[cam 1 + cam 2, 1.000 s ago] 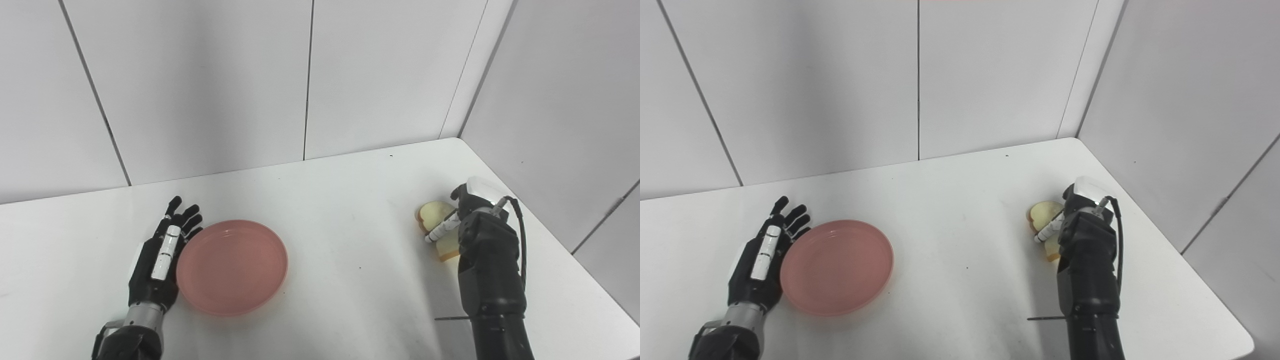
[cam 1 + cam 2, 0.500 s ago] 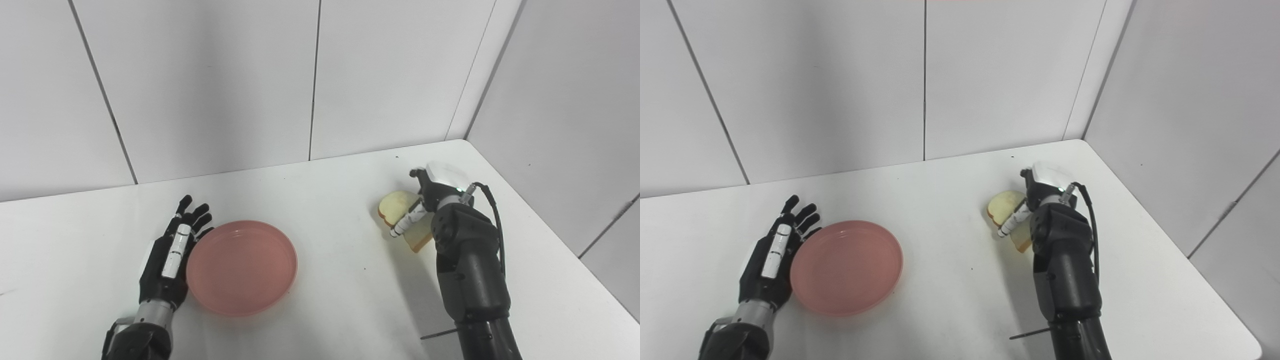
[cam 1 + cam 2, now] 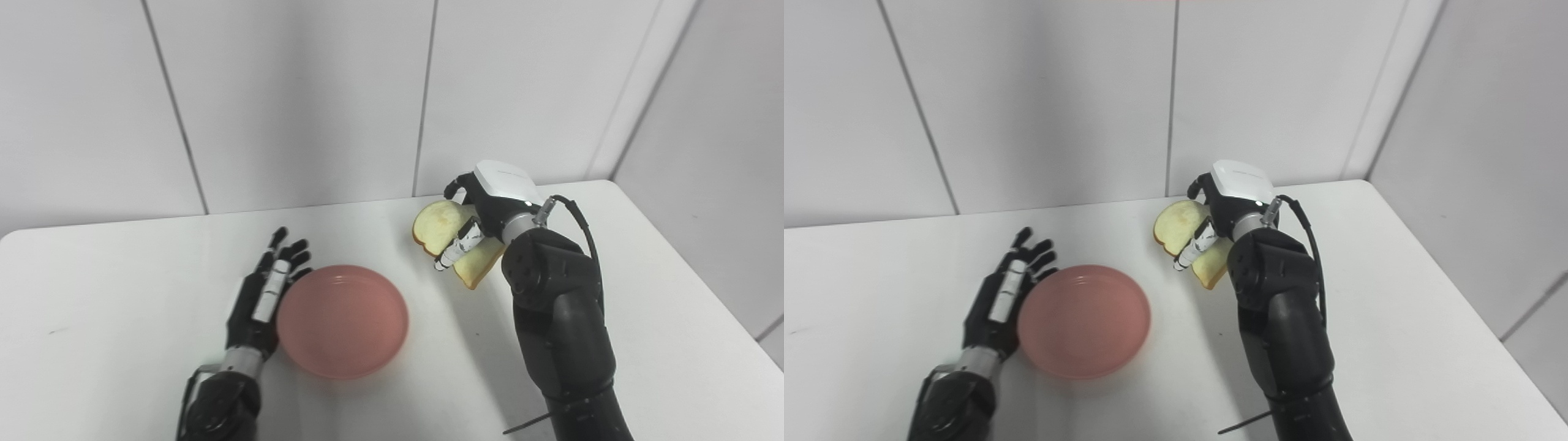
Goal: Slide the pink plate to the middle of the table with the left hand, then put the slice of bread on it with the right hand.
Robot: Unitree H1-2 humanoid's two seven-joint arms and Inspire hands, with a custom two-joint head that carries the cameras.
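Observation:
The pink plate [image 3: 342,320] lies flat on the white table, a little left of centre. My left hand [image 3: 264,295] is open, fingers straight, its edge against the plate's left rim. My right hand [image 3: 484,211] is shut on the slice of bread [image 3: 438,228], holding it tilted in the air to the right of the plate and beyond its far rim. The thumb crosses the front of the slice, and part of the bread is hidden behind the hand.
The white table [image 3: 661,318] ends at a rounded left corner and a right edge near the grey wall panels. My right forearm [image 3: 560,331] stands over the table's right half.
My right hand has lifted the bread and carried it left toward the plate. The camera has turned, shifting the whole scene. The left hand stays at the plate's rim.

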